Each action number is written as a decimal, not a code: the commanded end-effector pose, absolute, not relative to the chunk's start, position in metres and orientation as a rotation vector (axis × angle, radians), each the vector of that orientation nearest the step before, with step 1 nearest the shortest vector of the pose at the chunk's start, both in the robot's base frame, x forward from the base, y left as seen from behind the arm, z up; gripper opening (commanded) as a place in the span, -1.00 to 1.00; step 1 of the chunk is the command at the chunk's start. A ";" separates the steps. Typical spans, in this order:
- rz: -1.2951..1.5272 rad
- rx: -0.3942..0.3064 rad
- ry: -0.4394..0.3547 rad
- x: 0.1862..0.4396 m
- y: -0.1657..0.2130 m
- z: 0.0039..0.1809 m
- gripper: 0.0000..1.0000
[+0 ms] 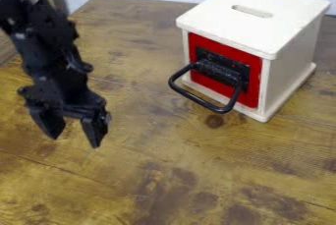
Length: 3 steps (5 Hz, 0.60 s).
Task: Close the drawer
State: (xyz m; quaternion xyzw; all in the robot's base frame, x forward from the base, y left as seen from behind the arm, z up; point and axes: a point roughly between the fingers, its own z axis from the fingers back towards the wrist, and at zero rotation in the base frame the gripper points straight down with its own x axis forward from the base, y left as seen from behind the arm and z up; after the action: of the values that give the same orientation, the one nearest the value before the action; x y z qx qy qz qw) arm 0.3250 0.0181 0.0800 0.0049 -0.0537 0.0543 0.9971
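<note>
The drawer [223,70] has a red front panel with a dark grille centre and a black loop handle [199,90]. It sits in a pale wooden cube [256,18] with a slot in its top, at the upper right. The red front lies about flush with the cube's face. My black gripper [71,129] hangs at the left over the wooden table, well away from the handle. Its two fingers [96,128] point down with a gap between them and hold nothing.
The wooden table [197,180] has dark stains and a knot near the cube's front corner. A pale wall runs along the far edge, and a dark object stands at the top left corner.
</note>
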 end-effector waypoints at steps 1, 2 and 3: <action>0.026 0.001 -0.151 0.325 0.004 0.101 1.00; -0.047 -0.005 -0.162 0.316 -0.016 0.103 1.00; -0.079 -0.006 -0.161 0.313 -0.018 0.107 1.00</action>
State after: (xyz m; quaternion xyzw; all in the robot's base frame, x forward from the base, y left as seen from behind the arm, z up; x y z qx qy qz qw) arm 0.3113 -0.0155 0.0850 -0.0014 -0.0483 -0.0333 0.9983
